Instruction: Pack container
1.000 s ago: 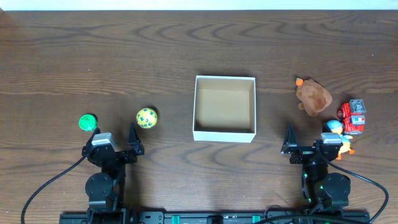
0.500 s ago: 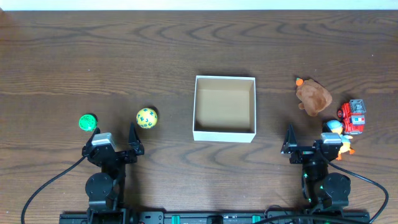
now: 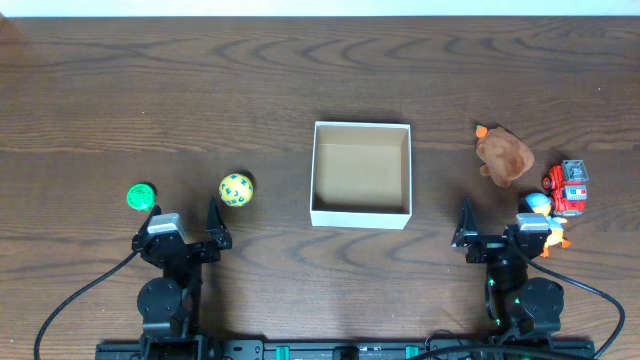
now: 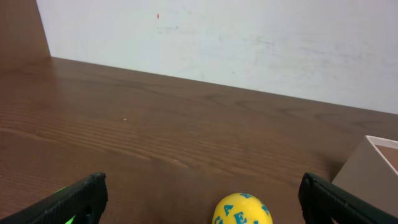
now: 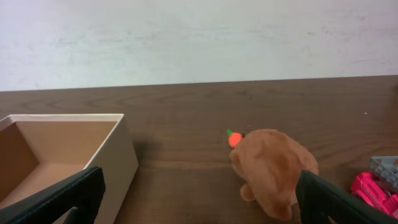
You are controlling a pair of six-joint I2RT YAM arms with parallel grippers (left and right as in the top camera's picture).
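The big dark brown wooden desk (image 3: pixel 200 80) has a small square cardboard box (image 3: pixel 361 217) in the middle, standing flat with its top open, white outside and tan-brown inside. The left hand (image 3: pixel 183 220) and the right hand (image 3: pixel 500 226) sit near the front edge, each with its two fingers wide apart. A fuzzy brown stuffed toy (image 3: pixel 503 157) and a red toy truck (image 3: pixel 566 187) lie right of the box, and a yellow ball with letters (image 3: pixel 236 189) and a green ball (image 3: pixel 141 197) lie left.
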